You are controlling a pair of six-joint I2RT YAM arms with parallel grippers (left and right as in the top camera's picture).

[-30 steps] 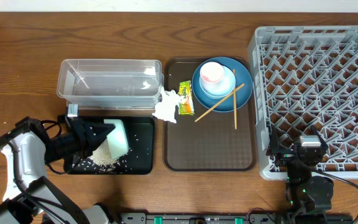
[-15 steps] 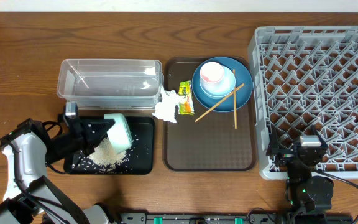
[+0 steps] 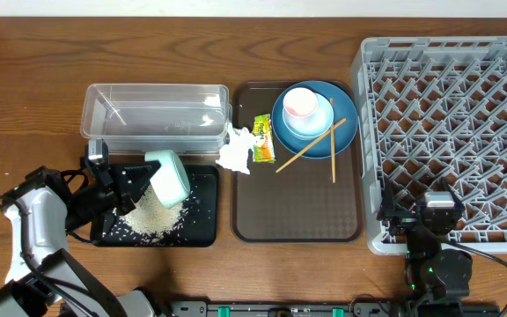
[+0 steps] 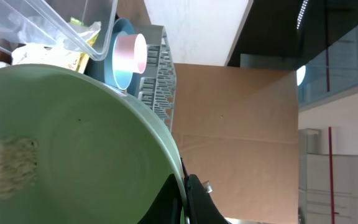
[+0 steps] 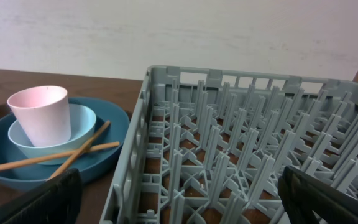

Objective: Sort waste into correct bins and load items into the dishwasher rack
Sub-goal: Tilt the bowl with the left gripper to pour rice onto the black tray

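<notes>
Though the little yellow-green wrapper (image 3: 263,139) has print on it, we cannot read the tiny letters. Our left fingers (image 4: 197,202) are pinched tight on the rim of the mint-green bowl (image 3: 170,176), which is smooth and round and tipped on its side over the flat black tray (image 3: 202,220). White rice (image 3: 152,216) lies in a grainy heap on that tray, and some grains are inside the bowl. Just behind the tray sits the clear tub (image 3: 154,114), a see-through plastic box with rounded corners. The crumpled white tissue (image 3: 234,151) lies beside the wrapper at the left edge of the brown tray (image 3: 297,211). On that tray the round blue plate (image 3: 348,139) holds the pale-blue bowl (image 3: 318,121), with the pink cup (image 3: 299,103) inside it, and the wooden chopsticks (image 3: 311,145) lean across the plate. The grey rack (image 3: 451,114) is a square grid of pegs on the wooden counter (image 3: 33,88). Our right fingers (image 5: 45,202) are spread wide by the rack's near edge and hold nothing.
</notes>
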